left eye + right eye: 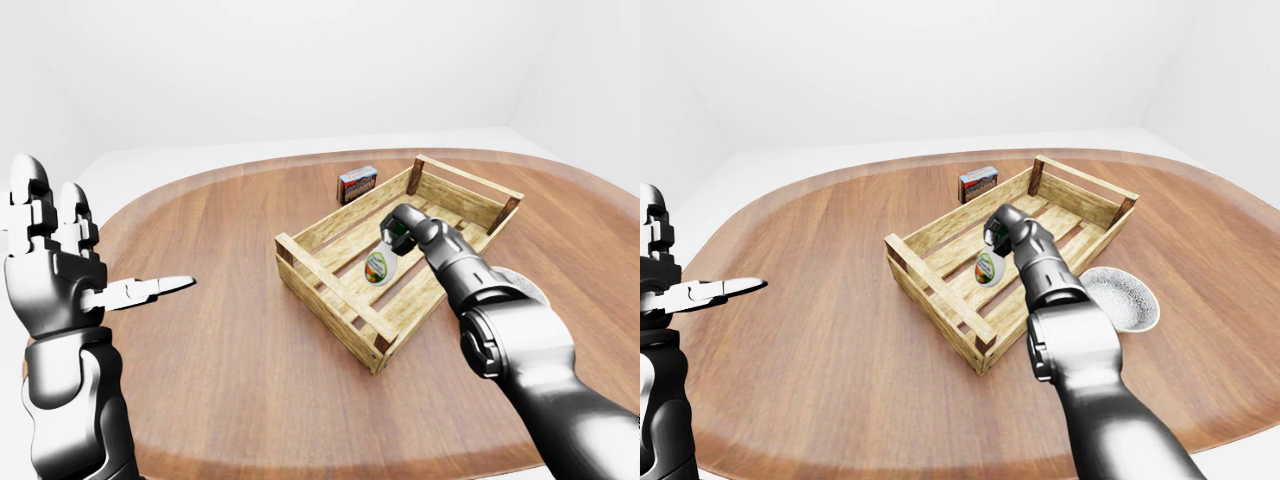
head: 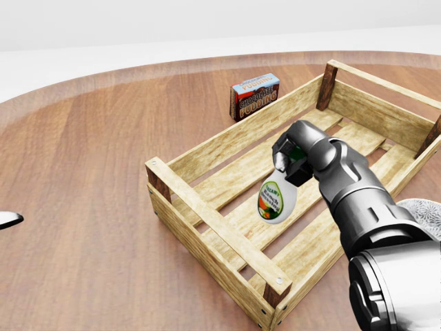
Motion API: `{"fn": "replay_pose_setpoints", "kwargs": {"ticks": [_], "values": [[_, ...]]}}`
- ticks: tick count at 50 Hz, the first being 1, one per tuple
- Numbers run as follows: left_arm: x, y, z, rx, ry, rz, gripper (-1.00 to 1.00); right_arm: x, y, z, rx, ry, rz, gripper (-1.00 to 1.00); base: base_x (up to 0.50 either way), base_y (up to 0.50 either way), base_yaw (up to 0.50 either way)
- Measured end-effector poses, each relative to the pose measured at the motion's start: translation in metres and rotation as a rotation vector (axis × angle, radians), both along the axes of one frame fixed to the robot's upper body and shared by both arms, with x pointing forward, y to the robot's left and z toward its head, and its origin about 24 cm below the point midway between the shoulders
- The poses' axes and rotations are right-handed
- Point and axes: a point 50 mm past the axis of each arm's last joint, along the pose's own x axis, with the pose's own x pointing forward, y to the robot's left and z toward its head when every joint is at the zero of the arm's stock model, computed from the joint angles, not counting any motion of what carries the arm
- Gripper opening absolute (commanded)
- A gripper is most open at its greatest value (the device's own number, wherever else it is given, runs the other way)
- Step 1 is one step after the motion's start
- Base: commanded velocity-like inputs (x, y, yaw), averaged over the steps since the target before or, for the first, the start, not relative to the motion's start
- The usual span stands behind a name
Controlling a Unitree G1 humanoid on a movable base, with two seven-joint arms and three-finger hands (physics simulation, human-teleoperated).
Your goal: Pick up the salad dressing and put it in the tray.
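Inside the wooden tray [image 2: 207, 148], the salad dressing bottle [image 2: 277, 200] hangs base-down, its green cap gripped by the right hand [image 2: 298, 153], whose fingers are curled tight around the neck; the head view cannot settle whether the bottle's base touches the slats or hangs just above them. That close view reads the label and the tray's dark corner posts clearly, and it catches only a sliver of the left hand at its left edge. Both eye views take in most of the oval wooden table [image 1: 220, 350]. In the left-eye view the left hand [image 1: 60, 270] is raised well apart from the tray, fingers spread upright and one digit pointing out to the view's right, holding nothing. A chocolate pudding box [image 2: 254, 95] stands just beyond the tray's upper-left wall. Only the right-eye view shows fully a grey speckled bowl [image 1: 1128, 300] lying beside the tray on its right, partly behind the right forearm.
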Motion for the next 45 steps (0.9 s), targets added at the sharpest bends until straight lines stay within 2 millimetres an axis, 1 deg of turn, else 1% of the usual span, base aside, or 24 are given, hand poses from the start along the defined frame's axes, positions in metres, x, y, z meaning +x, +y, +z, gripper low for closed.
{"fn": "replay_pose_setpoints", "kwargs": {"ticks": [6, 12, 25, 35, 45], "values": [[0.000, 0.000, 0.000, -0.001, 0.001, 0.000, 1.00, -0.002, 0.001, -0.006, -0.071, 0.030, 0.029, -1.00, 0.00, 0.00, 0.00], [0.001, 0.000, -0.001, -0.002, 0.005, 0.000, 1.00, -0.004, 0.000, -0.012, -0.106, 0.053, 0.039, -1.00, 0.00, 0.00, 0.00], [0.002, 0.001, -0.004, -0.006, 0.020, 0.000, 1.00, -0.010, -0.006, -0.028, -0.099, 0.067, 0.008, -1.00, 0.00, 0.00, 0.00], [0.004, 0.001, -0.007, -0.010, 0.031, -0.002, 1.00, -0.009, -0.008, -0.023, -0.057, 0.036, -0.025, -1.00, 0.00, 0.00, 0.00], [0.006, -0.001, -0.010, -0.013, 0.046, -0.007, 1.00, -0.010, -0.008, -0.026, -0.031, 0.034, -0.038, -1.00, 0.00, 0.00, 0.00]]}}
